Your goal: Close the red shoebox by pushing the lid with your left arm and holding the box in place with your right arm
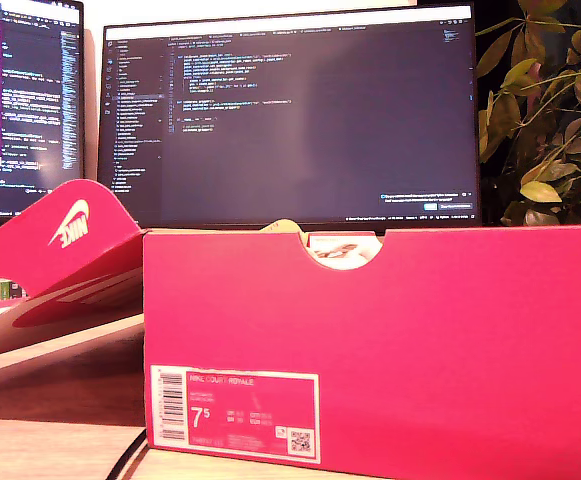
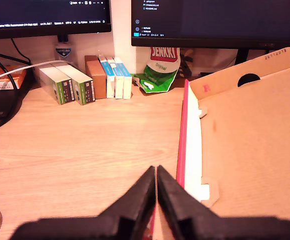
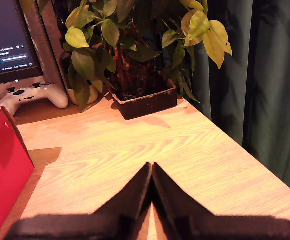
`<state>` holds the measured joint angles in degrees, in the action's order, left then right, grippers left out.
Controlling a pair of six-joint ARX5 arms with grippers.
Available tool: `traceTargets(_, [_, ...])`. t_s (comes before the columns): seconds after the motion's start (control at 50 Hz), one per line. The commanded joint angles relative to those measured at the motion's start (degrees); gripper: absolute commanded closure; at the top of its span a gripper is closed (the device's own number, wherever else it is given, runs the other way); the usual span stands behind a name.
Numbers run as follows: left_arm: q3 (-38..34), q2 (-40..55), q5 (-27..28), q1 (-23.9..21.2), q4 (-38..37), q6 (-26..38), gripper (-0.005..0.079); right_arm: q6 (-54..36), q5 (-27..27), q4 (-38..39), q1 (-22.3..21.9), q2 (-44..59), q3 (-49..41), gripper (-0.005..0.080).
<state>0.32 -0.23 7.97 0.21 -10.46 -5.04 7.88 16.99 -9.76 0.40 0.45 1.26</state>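
Lid (image 1: 60,260) open, exterior view's left | first gripper (image 2: 156,172) pinched empty beside it; second gripper (image 3: 151,170) pinched empty near box (image 1: 370,350) | brace box before you push.

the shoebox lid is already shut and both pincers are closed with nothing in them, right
Not quite: the lid is open, folded back at the exterior view's left beside the red shoebox. The rest holds: my first pincer and my second pincer are both shut and empty.
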Motion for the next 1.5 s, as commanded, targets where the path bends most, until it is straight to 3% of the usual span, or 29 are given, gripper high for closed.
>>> traceTargets(0.0, [-1.8, -0.5, 0.2, 0.2, -1.0, -0.1, 0.0761, 0.3, 0.0, 0.4, -0.2, -0.3, -1.0, 0.0764])
traceTargets(0.64, [-1.8, -0.5, 0.6, 0.2, 0.0, -0.2, 0.0761, 1.0, -0.6, 0.4, -0.2, -0.3, -1.0, 0.0764])
traceTargets(0.82, [-1.8, -0.5, 3.9, 0.2, 3.2, -10.1, 0.0761, 10.9, -6.8, 1.6, -0.2, -0.3, -1.0, 0.0764])
traceTargets(1.06, [-1.0, -0.5, 8.2, 0.2, 11.5, -19.7, 0.0761, 13.3, -15.5, 7.4, -0.2, -0.3, 1.2, 0.0764])
traceTargets(1.48, [6.5, 2.5, 11.6, 0.2, 12.9, -23.3, 0.0761, 12.6, -19.4, 5.2, -0.2, 2.9, 11.6, 0.0764])
